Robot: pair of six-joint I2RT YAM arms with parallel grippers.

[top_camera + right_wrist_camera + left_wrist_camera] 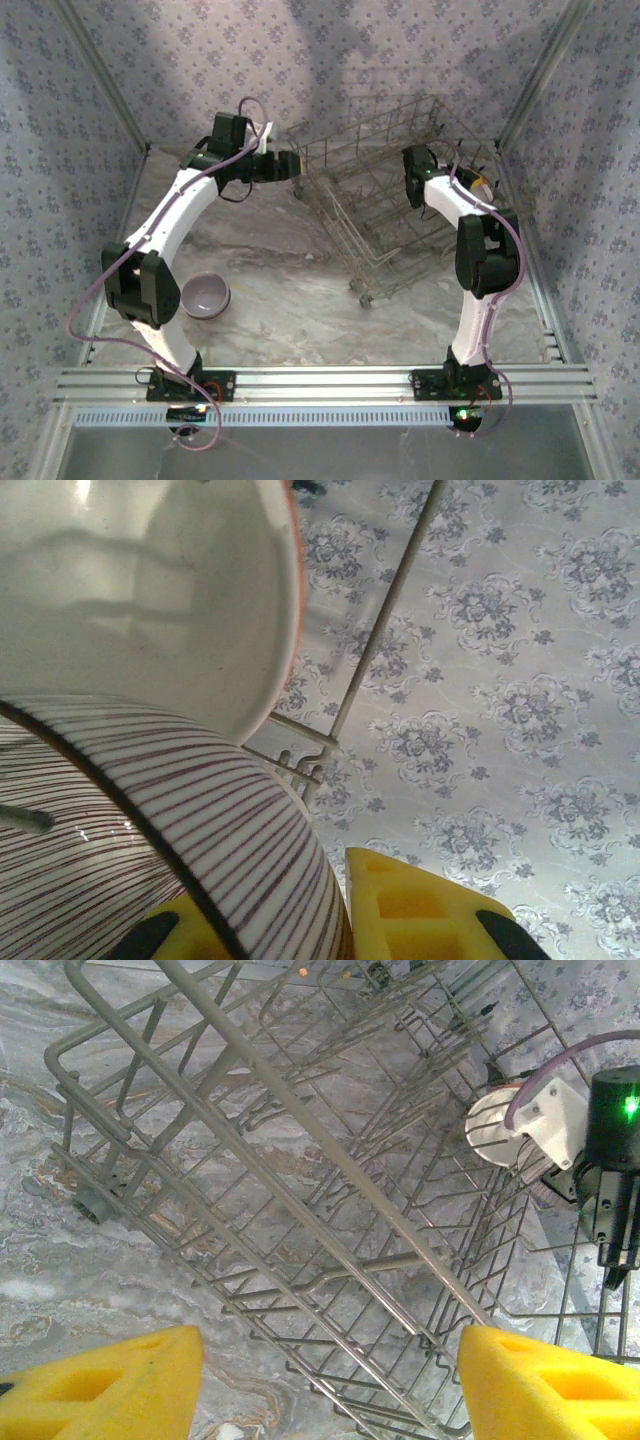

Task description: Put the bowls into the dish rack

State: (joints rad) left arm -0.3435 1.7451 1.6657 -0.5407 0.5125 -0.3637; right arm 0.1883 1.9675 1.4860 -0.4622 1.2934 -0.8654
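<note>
**Bowls.** Your right wrist view shows two.
- The striped bowl point(250, 830) is cream with thin dark lines running down the wall and a dark rim.
- The orange-rimmed bowl point(150, 600) is plain glossy white inside, with a narrow orange edge.
- A third, the lavender bowl point(206, 296), is plain, upright and empty.

**Rack.** The rack point(370, 215) is a grey wire basket with upright tines. It sits askew on the marbled table point(300, 310), towards the far right corner.

**Right gripper.**
- The right gripper point(270, 910) is closed tight on the wall of the striped bowl. One yellow finger is inside the rim and the other point(420, 910) is outside.
- The bowl is tilted on edge at the rack's right side.
- The orange-rimmed bowl stands just behind it. The two are touching or nearly so; you cannot tell which.
- A grey rack wire shows past the bowls, against the patterned wall.

**Left gripper.**
- The left gripper point(328, 1345) is open fairly wide and holds nothing.
- It hangs over the rack's left side, with its fingertips point(150, 1380) apart above the top rail point(300, 1110) and the tines.
- A pale round bowl underside point(495, 1125) shows across the rack beside the right wrist. You cannot tell which bowl it is.

**Lavender bowl position.** It rests on the table near the left arm's elbow, outside the rack and well apart from both grippers.
</note>
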